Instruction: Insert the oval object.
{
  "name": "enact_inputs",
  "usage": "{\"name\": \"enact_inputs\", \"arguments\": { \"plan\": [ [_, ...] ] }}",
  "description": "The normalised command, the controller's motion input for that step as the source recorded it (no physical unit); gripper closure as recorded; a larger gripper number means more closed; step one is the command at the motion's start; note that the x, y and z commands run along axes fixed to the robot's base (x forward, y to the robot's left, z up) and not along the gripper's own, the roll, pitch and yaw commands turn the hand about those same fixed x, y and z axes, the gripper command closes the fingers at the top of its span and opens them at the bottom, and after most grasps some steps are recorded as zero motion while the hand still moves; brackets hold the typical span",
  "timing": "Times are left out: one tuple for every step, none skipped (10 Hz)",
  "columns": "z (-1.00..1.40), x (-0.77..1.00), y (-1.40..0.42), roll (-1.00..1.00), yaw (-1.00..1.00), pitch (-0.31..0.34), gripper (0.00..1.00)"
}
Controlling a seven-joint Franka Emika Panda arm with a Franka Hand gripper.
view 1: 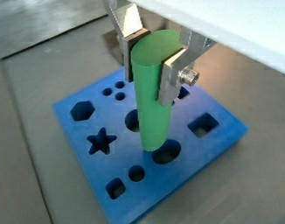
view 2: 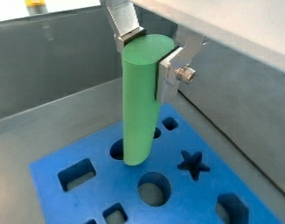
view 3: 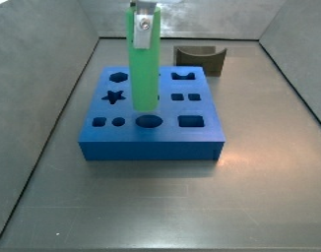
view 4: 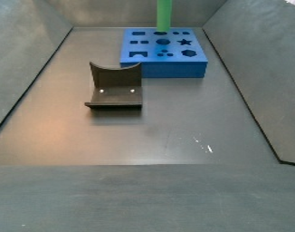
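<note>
The oval object is a long bright green peg [view 1: 151, 92], held upright in my gripper [view 1: 153, 66], which is shut on its upper end. It shows in both wrist views [view 2: 138, 101] and both side views [view 3: 145, 69] [view 4: 164, 13]. The blue block [view 3: 153, 138] lies on the floor with several shaped holes in its top. The peg's lower end hangs just over a rounded hole [view 1: 167, 156] near the block's front edge. I cannot tell whether it touches the block. My gripper [view 3: 146, 22] is straight above the block.
A dark olive curved piece [view 3: 200, 59] stands behind the block, also seen in a side view [view 4: 114, 88]. Grey metal walls [view 3: 51, 89] enclose the floor [view 4: 175, 136] on all sides.
</note>
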Motion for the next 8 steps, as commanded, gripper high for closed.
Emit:
{"name": "enact_inputs", "arguments": {
  "plan": [
    [-0.09, 0.0, -0.53, 0.04, -0.74, 0.0, 1.0],
    [-0.05, 0.06, -0.17, 0.0, -0.14, 0.001, 1.0],
    [0.0, 0.0, 0.0, -0.01, 0.0, 0.0, 1.0],
    [0.0, 0.0, 0.02, 0.0, 0.0, 0.0, 1.0],
    [-0.22, 0.17, 0.0, 0.0, -0.04, 0.039, 1.0],
    [-0.26, 0.18, 0.0, 0.0, -0.05, 0.054, 1.0],
    [-0.21, 0.17, 0.0, 0.0, -0.05, 0.047, 1.0],
    [-0.18, 0.05, 0.0, 0.0, -0.1, 0.006, 1.0]
  ]
}}
